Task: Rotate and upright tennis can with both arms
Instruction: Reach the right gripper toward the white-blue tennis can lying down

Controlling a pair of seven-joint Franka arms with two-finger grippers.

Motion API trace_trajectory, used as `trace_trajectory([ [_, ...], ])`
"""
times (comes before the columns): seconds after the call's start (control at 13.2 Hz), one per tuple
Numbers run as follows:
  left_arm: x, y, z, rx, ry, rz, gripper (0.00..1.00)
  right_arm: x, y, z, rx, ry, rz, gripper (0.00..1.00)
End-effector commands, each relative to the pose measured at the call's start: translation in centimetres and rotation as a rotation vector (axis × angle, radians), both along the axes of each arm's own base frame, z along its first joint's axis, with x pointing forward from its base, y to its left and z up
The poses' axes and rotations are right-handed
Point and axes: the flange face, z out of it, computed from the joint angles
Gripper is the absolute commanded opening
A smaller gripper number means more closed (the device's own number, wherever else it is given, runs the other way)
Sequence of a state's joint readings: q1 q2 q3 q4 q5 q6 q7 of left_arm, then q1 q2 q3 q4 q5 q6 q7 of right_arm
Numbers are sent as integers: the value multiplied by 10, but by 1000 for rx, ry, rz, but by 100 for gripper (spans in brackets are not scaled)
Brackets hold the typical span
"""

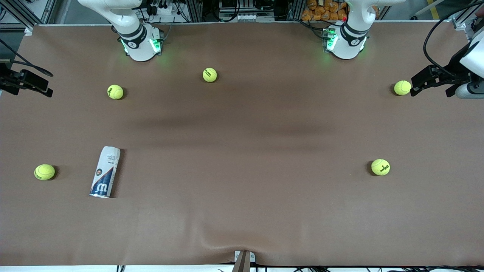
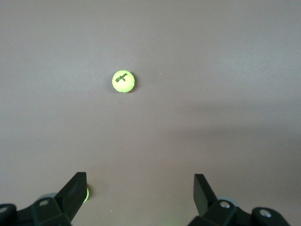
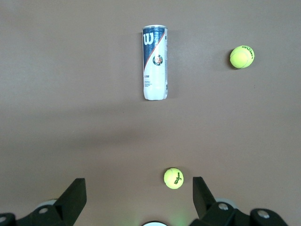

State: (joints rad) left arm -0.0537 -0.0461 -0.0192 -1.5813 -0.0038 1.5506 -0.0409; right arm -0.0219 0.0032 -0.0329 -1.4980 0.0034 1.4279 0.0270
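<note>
**Front view: can lying flat, both arms waiting**

Lying on its side on the brown table (image 1: pixel 242 211), the slim white-and-navy tennis can (image 1: pixel 105 172) sits toward the right arm's end, silver rim nearer the front camera, beside a yellow-green tennis ball (image 1: pixel 44 172). Left gripper (image 2: pixel 139 189) and right gripper (image 3: pixel 139 194) hang over the table, jaws spread wide, holding nothing.

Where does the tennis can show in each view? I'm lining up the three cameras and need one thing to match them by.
Front view: the tennis can lies on its side toward the right arm's end of the table, beside a tennis ball.
Left wrist view: not in it.
Right wrist view: lying flat, upper middle.
Shared landmark: that same ball beside the can, but only for the front and right wrist views.
</note>
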Motion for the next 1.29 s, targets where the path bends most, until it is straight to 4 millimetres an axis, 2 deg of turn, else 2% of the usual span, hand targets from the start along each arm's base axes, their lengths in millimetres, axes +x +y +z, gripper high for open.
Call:
trace_trajectory([
  [0.0, 1, 1, 4, -14, -8, 1, 100, -5, -2, 3, -14, -4, 1, 100],
  [0.61, 4, 3, -1, -13, 1, 5, 100, 0, -1, -4, -14, 1, 3, 100],
  [0.99, 4, 4, 0, -10, -1, 7, 100, 19, -8, -43, -19, 66, -9, 100],
  [1.22, 4, 4, -1, -7, 1, 6, 100, 40, -18, -71, -21, 68, -23, 100],
])
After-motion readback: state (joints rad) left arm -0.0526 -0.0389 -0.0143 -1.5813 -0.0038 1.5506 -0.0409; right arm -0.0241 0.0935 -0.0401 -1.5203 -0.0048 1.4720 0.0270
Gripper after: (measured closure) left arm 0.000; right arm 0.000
